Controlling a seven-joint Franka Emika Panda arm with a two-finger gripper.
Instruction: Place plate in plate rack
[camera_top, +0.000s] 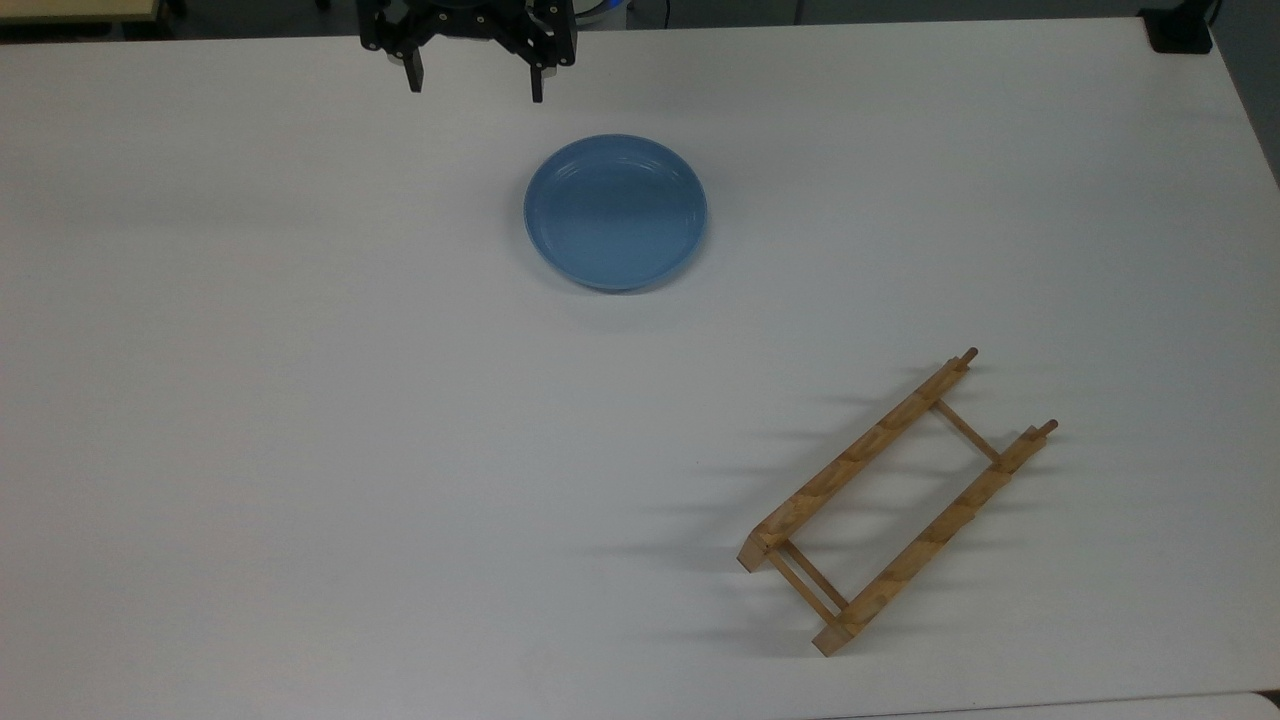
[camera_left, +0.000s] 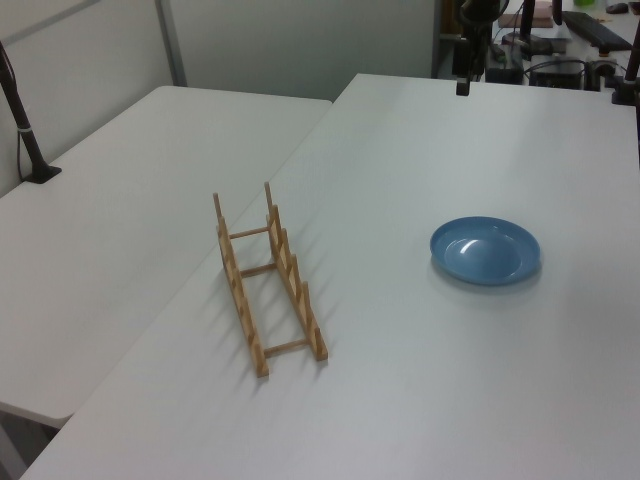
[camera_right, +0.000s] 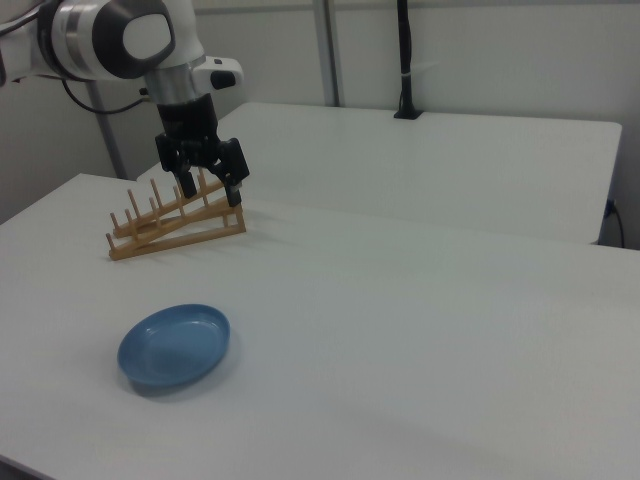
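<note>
From my remote station, I see the Panda arm's gripper (camera_top: 475, 85) hanging above the white table (camera_top: 250, 400) with its jaws spread wide and holding nothing, near the far edge in the top view. The light-blue plate (camera_top: 615, 212) lies flat on the table just below it in the top view, apart from the fingers. The wooden plate rack (camera_top: 895, 500) stands well apart toward the top view's lower right; I can read no writing or labels.
</note>
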